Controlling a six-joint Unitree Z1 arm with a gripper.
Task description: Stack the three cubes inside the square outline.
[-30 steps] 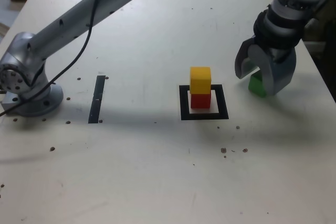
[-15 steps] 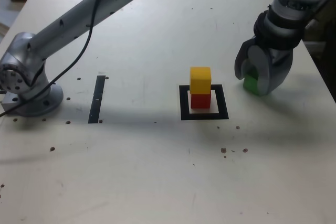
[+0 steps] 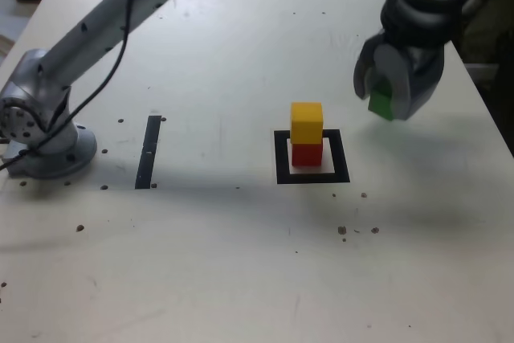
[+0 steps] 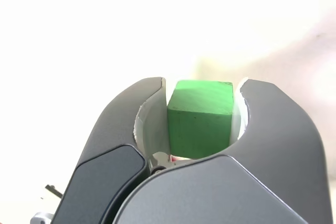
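The gripper [image 3: 384, 95] is clenched on the green cube [image 3: 381, 102], and it's up off the table [image 3: 225, 263] now. A second ago the jaws stood open around that cube down on the surface; they have closed and lifted it clear. The wrist view confirms it: the green cube [image 4: 201, 118] sits squarely between both jaws. Over to the exterior view's left, the yellow cube [image 3: 306, 122] sits on the red cube [image 3: 305, 153] inside the square outline [image 3: 280, 160], two high and looking steady. So the last block is in hand. What remains, by the look of it, is carrying it across and setting it gently on the yellow one without nudging the stack.
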